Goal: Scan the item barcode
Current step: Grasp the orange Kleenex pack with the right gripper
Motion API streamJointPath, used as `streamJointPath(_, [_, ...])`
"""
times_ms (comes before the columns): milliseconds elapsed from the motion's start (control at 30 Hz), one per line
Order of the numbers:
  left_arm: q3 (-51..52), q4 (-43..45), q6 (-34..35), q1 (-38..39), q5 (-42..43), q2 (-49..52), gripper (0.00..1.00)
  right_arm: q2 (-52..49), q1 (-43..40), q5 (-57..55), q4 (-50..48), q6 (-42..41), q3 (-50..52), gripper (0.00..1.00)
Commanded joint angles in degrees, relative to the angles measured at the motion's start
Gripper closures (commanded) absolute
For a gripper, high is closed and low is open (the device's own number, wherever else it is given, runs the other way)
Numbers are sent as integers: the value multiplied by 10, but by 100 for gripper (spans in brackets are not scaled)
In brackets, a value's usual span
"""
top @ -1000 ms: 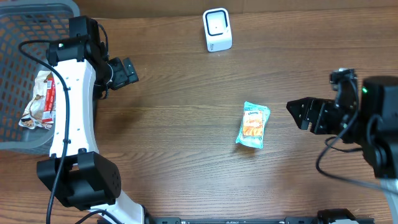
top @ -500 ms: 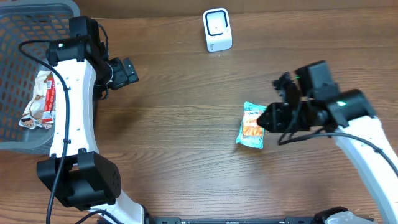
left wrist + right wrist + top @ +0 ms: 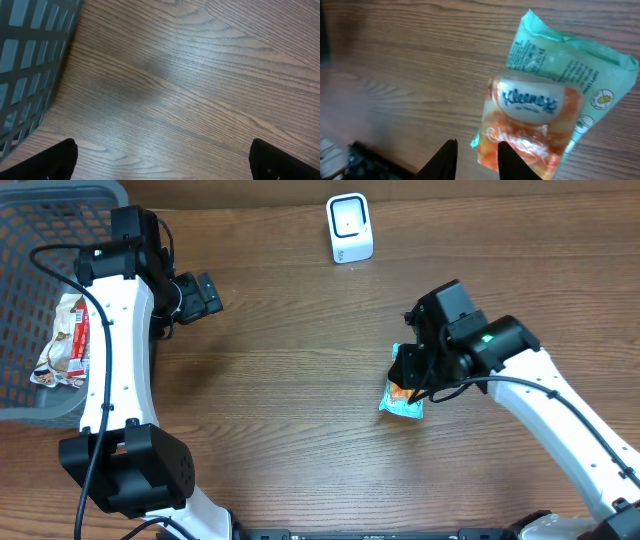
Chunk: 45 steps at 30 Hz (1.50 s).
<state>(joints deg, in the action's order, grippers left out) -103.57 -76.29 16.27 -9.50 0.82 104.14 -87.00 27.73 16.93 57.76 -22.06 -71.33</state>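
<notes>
Right arm (image 3: 565, 415): extended from the lower right corner, angled up and left, wrist bent down toward the table (image 3: 280, 410).
Right gripper (image 3: 410, 368): directly over the upper right part of the pack (image 3: 406, 406), hiding that part from overhead.
Fingertips (image 3: 446, 159) in the right wrist view: close together with a narrow gap, straddling the lower left edge of the pack. One over bare wood, the other over the orange panel. Clamped on the pack or only hovering above it: cannot tell.

Left arm (image 3: 112, 340): upright along the left side, beside the basket (image 3: 25, 210), wrist turned right.
Left gripper (image 3: 205, 292): spread wide, tips at the two bottom corners of the left wrist view. Only bare wood between them, nothing held.

Pack location: flat on the table, right of centre. Well apart from the scanner (image 3: 349, 227) standing at the far edge, and well apart from the basket. Long side running near to far, slightly tilted.

Markings on the pack: teal wrapper, orange panel, white oval reading "Kleenex". Below the oval, white script beginning "Ch", remainder blurred. Fine print and round symbols on the teal areas: too small to read.

Wrapper (image 3: 65, 340) inside the basket: red and white, print illegible.
</notes>
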Motion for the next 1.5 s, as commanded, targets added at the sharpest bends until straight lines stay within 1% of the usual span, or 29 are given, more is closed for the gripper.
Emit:
streamJointPath(0, [-11, 0, -10, -2, -2, -19, 0, 2, 43, -111, -5, -57, -14, 69])
streamJointPath(33, [-11, 0, -10, -2, -2, -19, 0, 2, 57, -139, -5, -68, -14, 67])
streamJointPath(200, [-11, 0, -10, -2, -2, -19, 0, 2, 136, -302, -5, -148, -14, 64])
streamJointPath(300, [-11, 0, -10, -2, -2, -19, 0, 2, 181, -381, -5, -187, -14, 64])
streamJointPath(367, [-11, 0, -10, -2, -2, -19, 0, 2, 207, -421, -5, -200, -14, 64])
streamJointPath(567, [-11, 1, -10, -2, -2, -19, 0, -6, 261, -522, -7, -202, -14, 61])
streamJointPath(733, [-11, 1, -10, -2, -2, -19, 0, -43, 265, -535, -14, -202, -14, 57])
streamJointPath(933, [-11, 0, -10, -2, -2, -19, 0, -69, 265, -539, -30, -199, -14, 57])
streamJointPath(1233, [-11, 1, -10, -2, -2, -19, 0, -74, 265, -563, -5, -195, -14, 58])
streamJointPath(1467, [-11, 0, -10, -2, -2, -19, 1, -75, 265, -557, -2, -195, -14, 58])
